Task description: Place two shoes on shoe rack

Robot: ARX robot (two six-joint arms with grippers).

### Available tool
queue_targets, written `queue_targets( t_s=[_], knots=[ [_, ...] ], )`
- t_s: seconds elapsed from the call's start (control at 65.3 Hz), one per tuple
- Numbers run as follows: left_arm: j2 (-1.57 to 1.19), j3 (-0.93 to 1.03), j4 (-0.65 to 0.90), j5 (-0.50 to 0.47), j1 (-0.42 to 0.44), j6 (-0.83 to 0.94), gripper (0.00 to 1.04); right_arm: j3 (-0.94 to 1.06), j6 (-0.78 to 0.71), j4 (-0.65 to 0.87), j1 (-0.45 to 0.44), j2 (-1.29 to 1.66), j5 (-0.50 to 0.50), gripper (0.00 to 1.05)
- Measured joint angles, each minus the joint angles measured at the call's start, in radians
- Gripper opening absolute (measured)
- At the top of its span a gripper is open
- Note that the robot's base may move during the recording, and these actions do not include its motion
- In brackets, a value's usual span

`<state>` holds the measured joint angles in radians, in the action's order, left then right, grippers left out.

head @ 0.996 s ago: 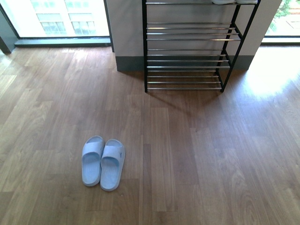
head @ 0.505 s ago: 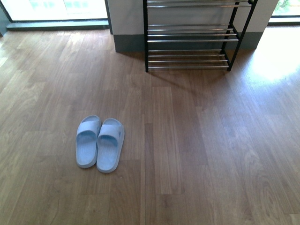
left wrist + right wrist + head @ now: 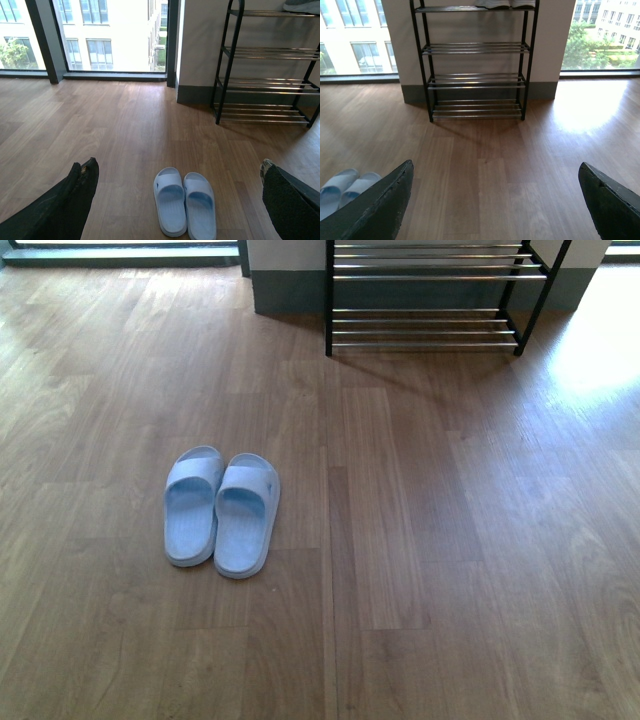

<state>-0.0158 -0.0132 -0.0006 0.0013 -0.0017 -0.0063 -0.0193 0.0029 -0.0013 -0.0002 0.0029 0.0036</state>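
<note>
Left gripper [image 3: 177,167] hangs spread wide, grasping nothing, and its dark fingers [image 3: 75,200] frame the two pale blue shoes [image 3: 186,200]. Right gripper [image 3: 496,169] is likewise spread and holds nothing. Both shoes lie side by side, touching, on the wooden floor [image 3: 450,540], well apart from the shoe rack [image 3: 430,300], out in front of it and beyond its left end. That rack stands against the wall [image 3: 290,290].

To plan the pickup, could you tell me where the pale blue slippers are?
The pale blue slippers lie side by side on the wooden floor, left of centre in the front view, well short of the shoe rack.
</note>
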Motion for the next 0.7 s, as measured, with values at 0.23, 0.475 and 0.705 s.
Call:
queue_targets(
  t_s=[0.23,0.475,0.705],
  knots=[
    [0.000,0.000,0.000,-0.001,0.000,0.000,0.95,0.000,0.000,0.000,0.000,0.000,0.000,0.96],
    [0.000,0.000,0.000,-0.004,0.000,0.000,0.95,0.000,0.000,0.000,0.000,0.000,-0.007,0.96],
    [0.000,0.000,0.000,-0.003,0.000,0.000,0.95,0.000,0.000,0.000,0.000,0.002,-0.007,0.96]
  ],
)
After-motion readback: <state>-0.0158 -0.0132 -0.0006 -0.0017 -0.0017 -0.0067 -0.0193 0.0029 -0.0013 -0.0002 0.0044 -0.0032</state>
